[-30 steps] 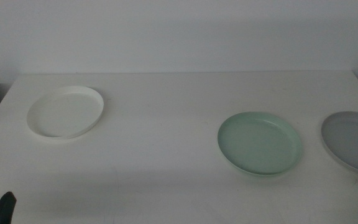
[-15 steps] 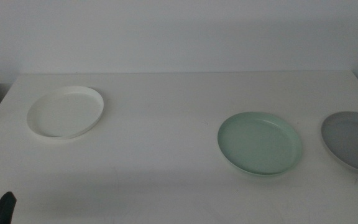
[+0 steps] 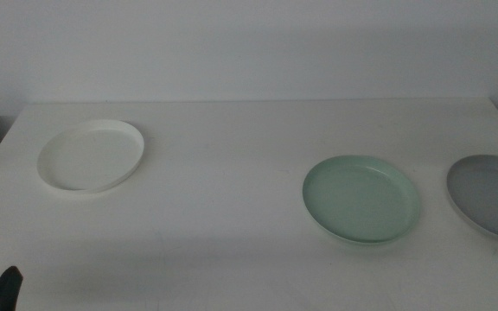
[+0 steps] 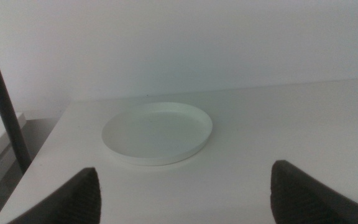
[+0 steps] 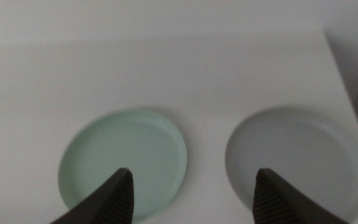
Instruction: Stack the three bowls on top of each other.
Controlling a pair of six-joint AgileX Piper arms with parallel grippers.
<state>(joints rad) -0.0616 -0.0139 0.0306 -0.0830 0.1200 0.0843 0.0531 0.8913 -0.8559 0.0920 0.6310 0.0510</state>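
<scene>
Three shallow bowls lie apart on the white table (image 3: 232,173). The white bowl (image 3: 91,155) is at the far left; it also shows in the left wrist view (image 4: 157,132). The mint green bowl (image 3: 361,198) is right of centre, and the light grey bowl (image 3: 491,195) is at the right edge, partly cut off. Both show in the right wrist view, the green bowl (image 5: 123,163) beside the grey bowl (image 5: 297,162). My left gripper (image 4: 185,190) is open, well above the table at the near left corner (image 3: 3,289), short of the white bowl. My right gripper (image 5: 191,193) is open above the table, short of the green and grey bowls.
A white wall rises behind the table. A dark pole (image 4: 5,106) stands off the table's left side. The table's right edge (image 5: 344,68) runs close to the grey bowl.
</scene>
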